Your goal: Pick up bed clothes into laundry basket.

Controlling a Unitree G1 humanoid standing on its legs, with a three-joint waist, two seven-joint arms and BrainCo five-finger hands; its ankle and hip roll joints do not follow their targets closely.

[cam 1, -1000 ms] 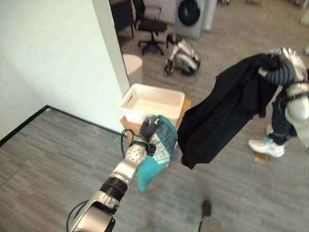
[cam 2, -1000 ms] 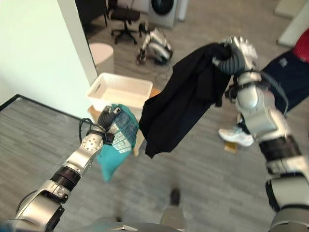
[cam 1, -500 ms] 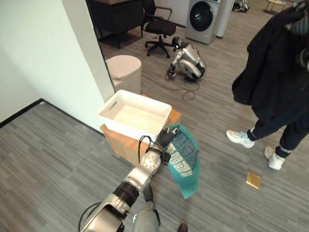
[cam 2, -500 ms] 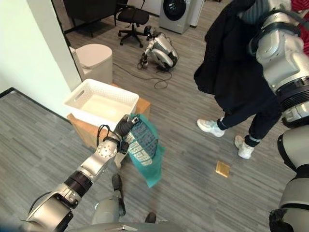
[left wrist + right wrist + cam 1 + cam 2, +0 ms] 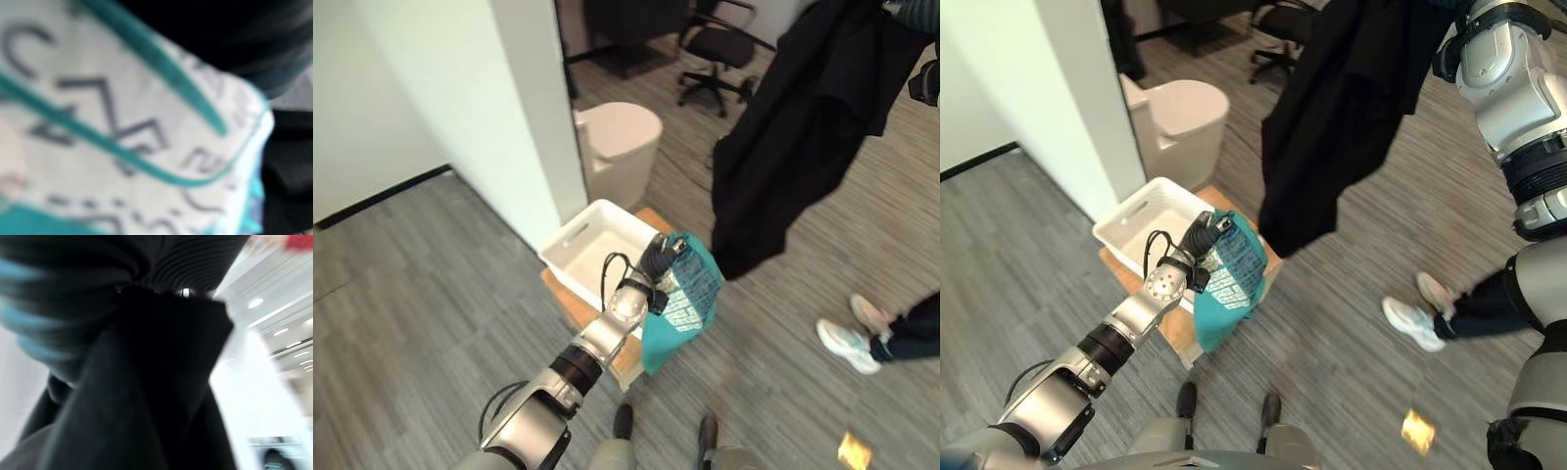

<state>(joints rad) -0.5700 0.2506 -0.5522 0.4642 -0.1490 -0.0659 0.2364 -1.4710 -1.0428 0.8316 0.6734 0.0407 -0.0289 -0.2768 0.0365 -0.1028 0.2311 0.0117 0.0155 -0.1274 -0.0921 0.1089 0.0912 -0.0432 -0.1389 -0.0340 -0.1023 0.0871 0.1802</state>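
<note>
A teal cloth with a white patterned panel [image 5: 685, 294] hangs from my left hand [image 5: 656, 259], whose fingers are curled round its top. Hand and cloth are at the right corner of the white laundry basket [image 5: 570, 245], and the cloth drapes down past the stand's edge. The basket looks empty inside. A large black garment [image 5: 803, 127] hangs from my raised right hand [image 5: 195, 259], bunched under its ribbed cover. Its lower end dangles just right of the basket, above the teal cloth.
The basket sits on a low wooden stand [image 5: 626, 357] beside a white wall corner [image 5: 524, 108]. A white toilet [image 5: 617, 137] and an office chair [image 5: 724, 44] are behind. A person's shoes [image 5: 847, 343] are on the floor at right, near a small yellow piece [image 5: 852, 450].
The camera has turned a little. The black garment now hangs close beside the basket instead of far right. My left hand keeps the teal cloth at the basket's corner.
</note>
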